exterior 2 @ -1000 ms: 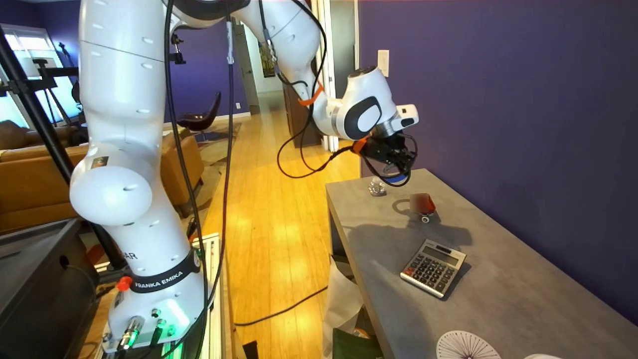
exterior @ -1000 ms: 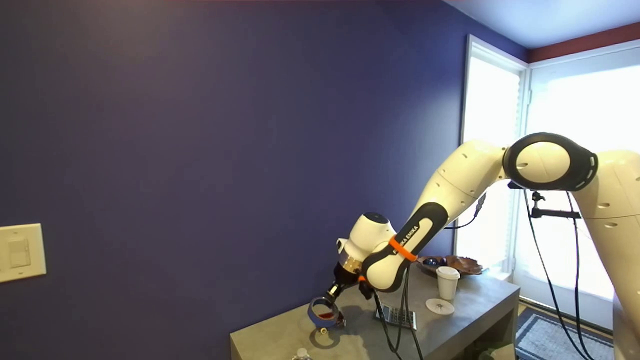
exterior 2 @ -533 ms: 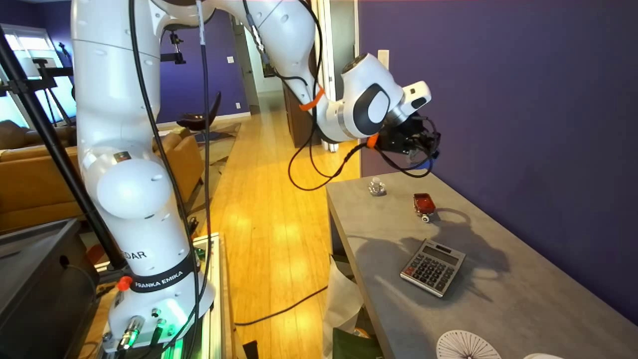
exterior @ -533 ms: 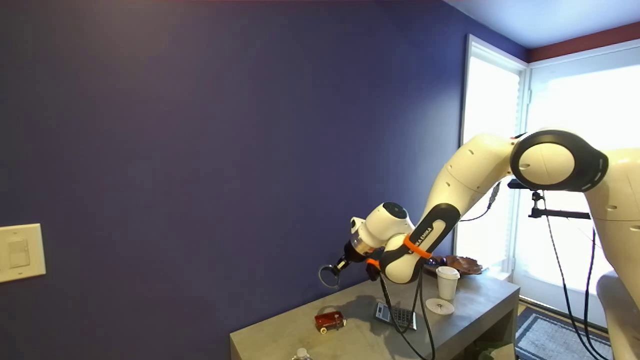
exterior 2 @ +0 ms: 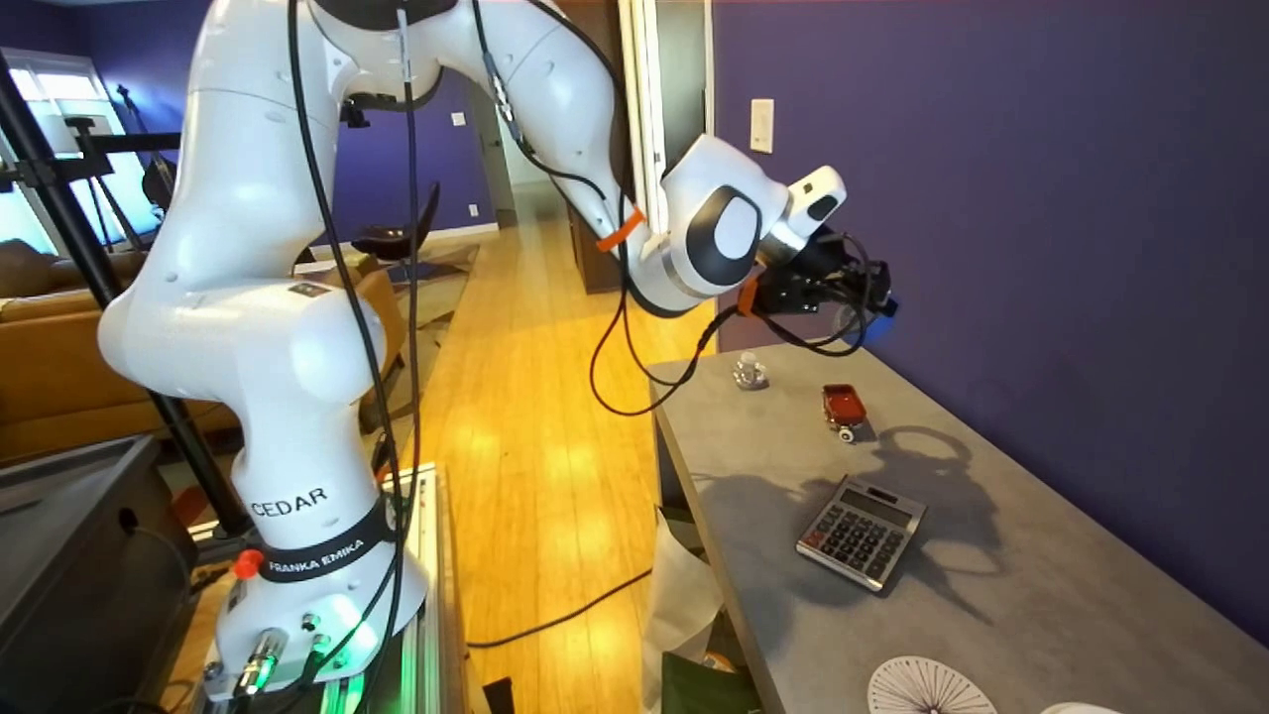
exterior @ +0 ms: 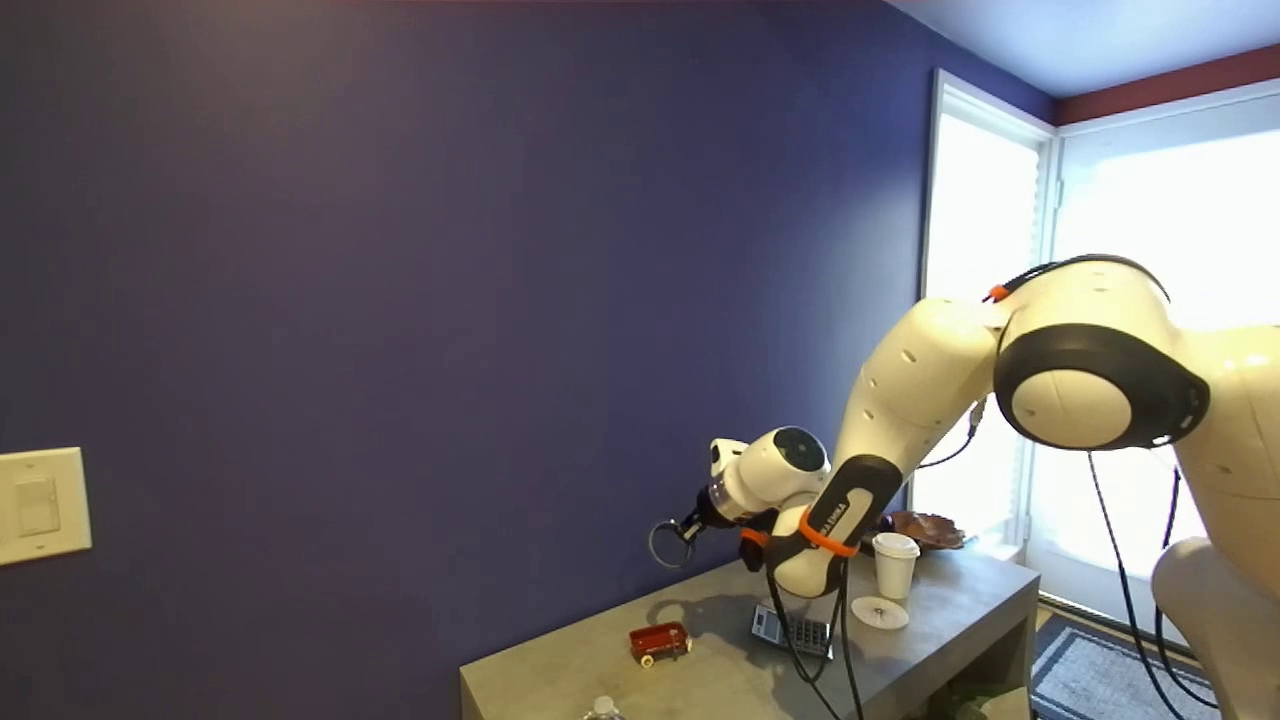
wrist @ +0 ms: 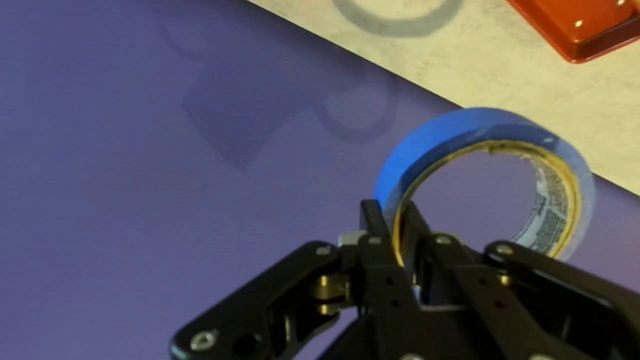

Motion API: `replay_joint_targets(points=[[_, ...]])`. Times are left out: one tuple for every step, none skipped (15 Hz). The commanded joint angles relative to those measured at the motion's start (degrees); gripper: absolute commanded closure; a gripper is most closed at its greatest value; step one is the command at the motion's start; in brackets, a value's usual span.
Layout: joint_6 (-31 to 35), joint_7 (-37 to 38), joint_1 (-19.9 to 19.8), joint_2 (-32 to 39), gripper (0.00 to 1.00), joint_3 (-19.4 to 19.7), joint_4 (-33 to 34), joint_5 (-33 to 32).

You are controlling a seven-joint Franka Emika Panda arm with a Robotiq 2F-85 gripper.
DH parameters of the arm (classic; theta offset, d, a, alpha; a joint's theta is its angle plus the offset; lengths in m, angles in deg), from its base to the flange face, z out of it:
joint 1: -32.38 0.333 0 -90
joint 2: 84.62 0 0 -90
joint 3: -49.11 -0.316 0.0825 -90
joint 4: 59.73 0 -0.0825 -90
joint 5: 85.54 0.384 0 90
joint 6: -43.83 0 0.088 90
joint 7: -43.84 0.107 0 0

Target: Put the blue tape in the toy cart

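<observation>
Transport, probably, with blue painter's tape (wrist: 477, 120) pinched in the claw (wrist: 392, 219), aloft and apart from the red toy wagon (exterior: 660, 641); next, centre above it before lowering.

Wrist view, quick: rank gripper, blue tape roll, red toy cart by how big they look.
1. Gripper
2. Blue tape roll
3. Red toy cart, only its visible corner

The frame cuts the cart off and it sits farther away, so its whole size against the tape is unsure.
</observation>
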Motion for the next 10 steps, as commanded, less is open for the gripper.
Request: replay_joint_targets(points=[[0.92, -7.42, 2.68, 0.72, 0.88, -0.18, -1.58, 8.96], [1.53, -7.23, 6.25, 2.38, 0.88, 2.17, -2.72, 10.34], [1.82, -7.02, 8.51, 3.55, 0.88, 3.56, -3.37, 11.15], [1.93, -6.84, 9.61, 4.31, 0.88, 4.22, -3.57, 11.55], [2.01, -6.79, 9.8, 4.64, 0.88, 4.52, -3.57, 11.62], [2.05, -6.8, 9.71, 4.75, 0.88, 4.76, -3.57, 11.62], [2.08, -6.8, 9.6, 4.74, 0.88, 4.99, -3.57, 11.62], [2.11, -6.8, 9.57, 4.73, 0.88, 5.16, -3.57, 11.62], [3.12, -6.9, 10.26, 5.93, 0.97, 5.61, -3.65, 11.99], [3.76, -7.92, 10.97, 7.26, 0.97, 6.0, -3.61, 13.46]])
